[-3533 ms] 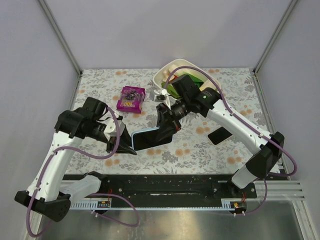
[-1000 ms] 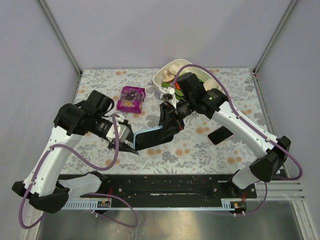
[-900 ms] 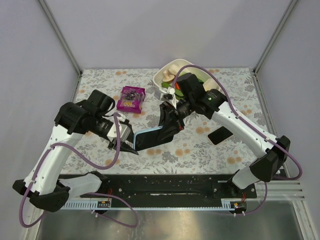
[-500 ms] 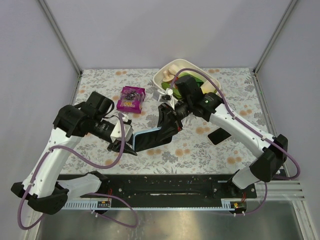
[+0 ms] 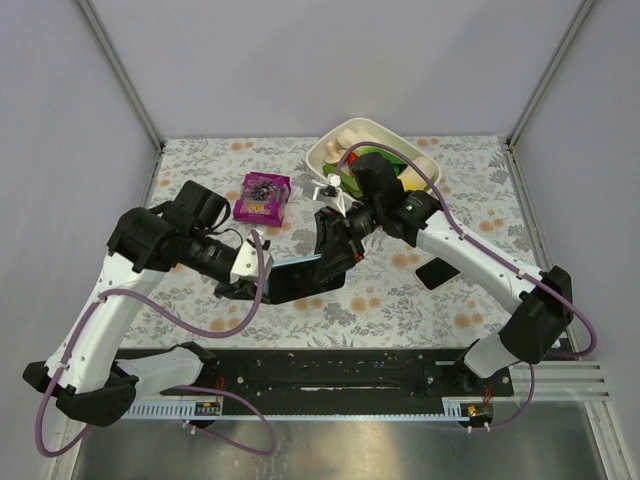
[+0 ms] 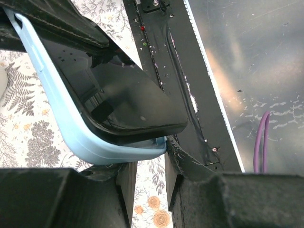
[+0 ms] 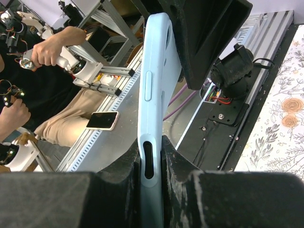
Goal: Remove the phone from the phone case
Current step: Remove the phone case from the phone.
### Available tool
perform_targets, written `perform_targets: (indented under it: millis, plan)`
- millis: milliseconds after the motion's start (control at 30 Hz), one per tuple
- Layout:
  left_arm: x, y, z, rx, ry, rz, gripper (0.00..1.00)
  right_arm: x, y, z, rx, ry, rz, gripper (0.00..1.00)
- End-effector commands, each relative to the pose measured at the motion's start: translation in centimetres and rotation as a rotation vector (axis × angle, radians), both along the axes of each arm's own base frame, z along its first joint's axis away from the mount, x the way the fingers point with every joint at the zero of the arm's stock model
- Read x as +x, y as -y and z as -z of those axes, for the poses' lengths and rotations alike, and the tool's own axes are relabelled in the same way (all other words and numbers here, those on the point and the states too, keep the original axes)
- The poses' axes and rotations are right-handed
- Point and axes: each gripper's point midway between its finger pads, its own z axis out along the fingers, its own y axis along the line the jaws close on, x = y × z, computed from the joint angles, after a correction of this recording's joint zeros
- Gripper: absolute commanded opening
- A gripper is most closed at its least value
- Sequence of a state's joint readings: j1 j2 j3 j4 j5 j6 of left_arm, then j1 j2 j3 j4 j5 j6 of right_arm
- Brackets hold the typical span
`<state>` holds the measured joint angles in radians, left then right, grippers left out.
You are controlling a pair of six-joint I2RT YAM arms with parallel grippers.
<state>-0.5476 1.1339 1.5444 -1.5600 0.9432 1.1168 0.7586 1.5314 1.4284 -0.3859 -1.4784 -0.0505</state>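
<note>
A black phone [image 5: 305,282] sits in a pale blue phone case [image 5: 292,263], held above the table between both arms. My right gripper [image 5: 338,255] is shut on the case's right end. In the right wrist view, the case [image 7: 152,85] stands edge-on between the two fingers [image 7: 178,166]. My left gripper [image 5: 255,290] is at the case's left end. In the left wrist view, its jaws [image 6: 151,164] stand a narrow gap apart with only tablecloth between them, and the case's corner [image 6: 159,145] rests on the fingertips. There the phone's corner [image 6: 178,127] juts past the case rim.
A second black phone [image 5: 439,271] lies flat on the floral tablecloth to the right. A purple packet [image 5: 262,197] lies at the back left. A white bowl [image 5: 345,131] with several items stands at the back centre. The black base rail [image 5: 320,372] runs along the near edge.
The cased phone stays held in about the same spot. My left wrist has turned a little at the case's left end, and the right forearm has shifted slightly left.
</note>
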Motion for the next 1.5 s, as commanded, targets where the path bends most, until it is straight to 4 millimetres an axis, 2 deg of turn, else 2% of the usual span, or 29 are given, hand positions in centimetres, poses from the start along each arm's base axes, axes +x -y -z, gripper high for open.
perform_targets:
  millis: [0, 200, 300, 467, 733, 1100, 1233, 1467]
  plan:
    - [7.4, 4.0, -3.8, -0.176, 0.344, -0.043, 0.00, -1.2, -0.4, -1.6, 0.027, 0.006, -0.048, 0.00]
    - [9.4, 4.7, -5.2, -0.238, 0.234, -0.272, 0.00, -0.8, -0.6, -1.7, 0.025, 0.025, -0.008, 0.00]
    - [10.5, 4.6, -5.5, -0.259, 0.167, -0.407, 0.00, 0.0, -0.8, -1.6, 0.023, 0.038, 0.030, 0.00]
    - [11.4, 4.0, -6.6, -0.308, 0.089, -0.537, 0.00, -0.1, -0.6, -1.8, 0.028, 0.044, 0.031, 0.00]
    - [12.4, 3.1, -9.1, -0.402, 0.037, -0.624, 0.00, -0.4, -0.3, -2.0, 0.039, 0.063, 0.039, 0.00]
    - [13.3, 3.2, -10.5, -0.469, -0.081, -0.731, 0.00, 1.5, -0.9, 0.4, -0.046, 0.169, 0.158, 0.00]
    - [13.3, 3.6, -11.5, -0.497, -0.077, -0.709, 0.00, 1.6, -1.1, 0.9, -0.060, 0.164, 0.158, 0.00]
    - [12.0, 3.7, -13.8, -0.532, -0.047, -0.629, 0.00, 1.6, -1.6, 2.3, -0.094, 0.135, 0.148, 0.00]
